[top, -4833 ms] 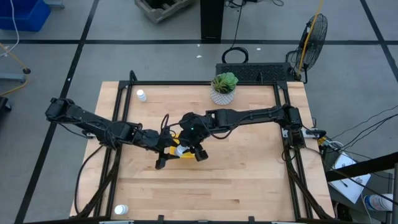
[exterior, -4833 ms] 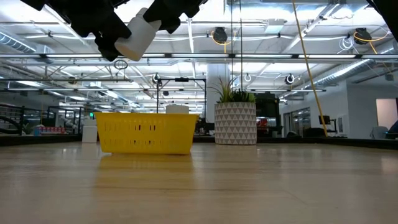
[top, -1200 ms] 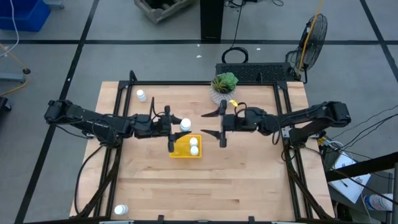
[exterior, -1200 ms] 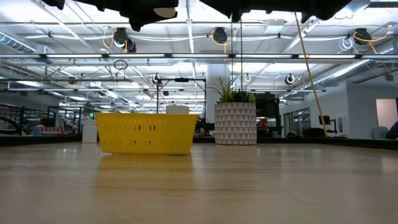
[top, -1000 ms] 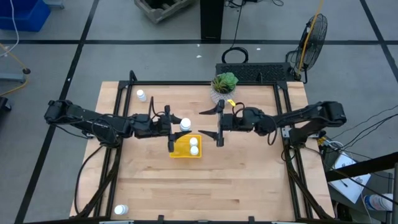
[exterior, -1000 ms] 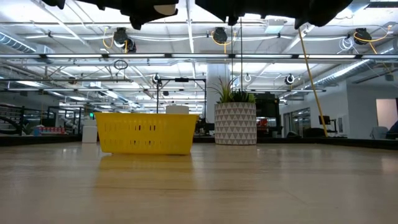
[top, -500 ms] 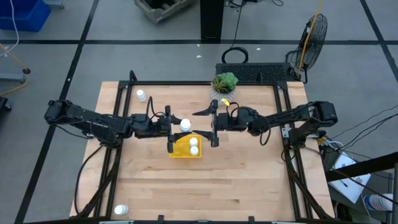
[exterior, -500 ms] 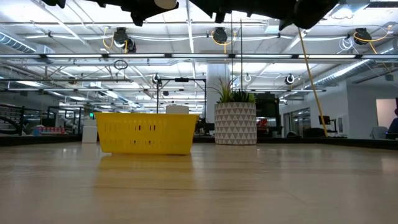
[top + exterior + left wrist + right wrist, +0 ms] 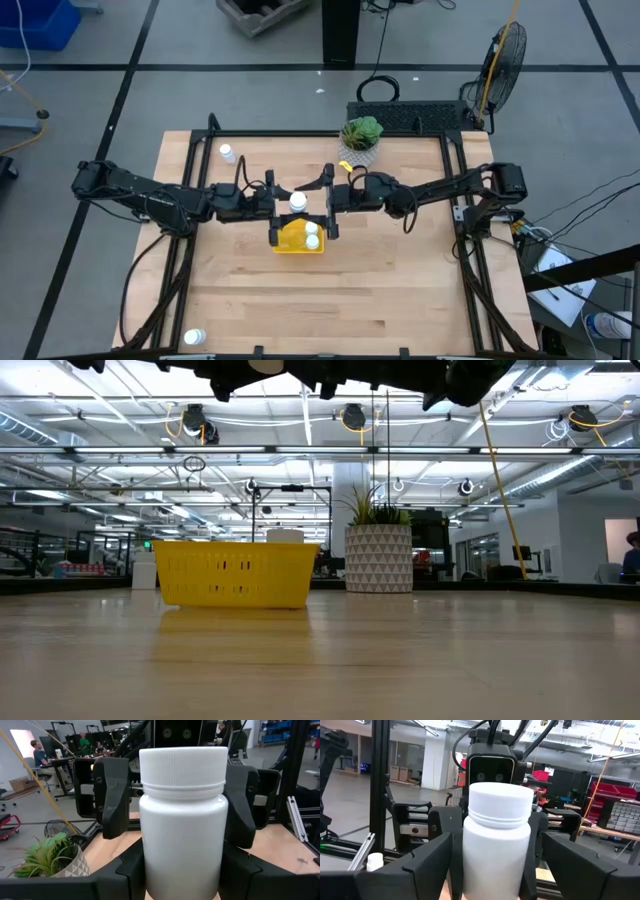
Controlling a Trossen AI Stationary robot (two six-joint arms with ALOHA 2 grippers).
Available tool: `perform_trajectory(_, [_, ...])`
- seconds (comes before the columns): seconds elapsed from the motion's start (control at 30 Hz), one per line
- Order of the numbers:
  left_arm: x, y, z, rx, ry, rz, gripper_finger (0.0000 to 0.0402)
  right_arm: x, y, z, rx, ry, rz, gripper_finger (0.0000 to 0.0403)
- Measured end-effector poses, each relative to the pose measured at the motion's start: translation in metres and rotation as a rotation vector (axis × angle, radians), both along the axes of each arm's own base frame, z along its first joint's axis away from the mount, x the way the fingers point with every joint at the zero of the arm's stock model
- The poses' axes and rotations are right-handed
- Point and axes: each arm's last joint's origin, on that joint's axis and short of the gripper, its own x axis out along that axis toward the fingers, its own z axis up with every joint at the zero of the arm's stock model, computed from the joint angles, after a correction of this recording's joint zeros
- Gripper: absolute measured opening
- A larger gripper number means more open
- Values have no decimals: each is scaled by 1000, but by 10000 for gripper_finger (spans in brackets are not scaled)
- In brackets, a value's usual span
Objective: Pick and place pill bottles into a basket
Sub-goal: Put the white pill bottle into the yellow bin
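Bottle (image 9: 297,203) clamped in left gripper (image 9: 275,205) jaws; right gripper (image 9: 328,203) jaws spread around it.

no readable text, labels blank, no signs legible

Matt white plastic bottle (image 9: 182,820) — ribbed cap

Both end effectors (image 9: 300,205) crowded above the basket (image 9: 285,243); table (image 9: 400,290) open elsewhere.
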Motion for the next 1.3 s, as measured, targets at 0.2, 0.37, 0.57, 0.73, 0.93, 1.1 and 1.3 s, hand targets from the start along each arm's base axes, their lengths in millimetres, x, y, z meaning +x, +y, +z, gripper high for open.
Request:
perform_trajectory(0.2, [0, 0, 0, -1, 4, 0, 179, 0, 0, 0, -5, -5, 6, 297])
perform_trajectory(0.37, [0, 0, -3, -10, 34, 2, 179, -1, 0, 2, -3, -10, 23, 297])
perform_trajectory(0.57, [0, 0, -3, -11, 32, 3, 179, -1, -1, 0, -2, 7, 19, 297])
perform_trajectory(0.73, [0, 0, -3, -12, 32, 3, 179, -1, -1, 0, 6, 7, 20, 297])
perform_trajectory(0.93, [0, 0, -3, -14, 32, 3, 179, -1, -1, 0, 10, 8, 21, 297])
perform_trajectory(1.1, [0, 0, -3, -17, 32, 4, 179, 1, -2, 2, 24, 15, 24, 297])
perform_trajectory(1.3, [0, 0, -3, -17, 32, 4, 179, 3, -2, 5, 24, 27, 24, 297])
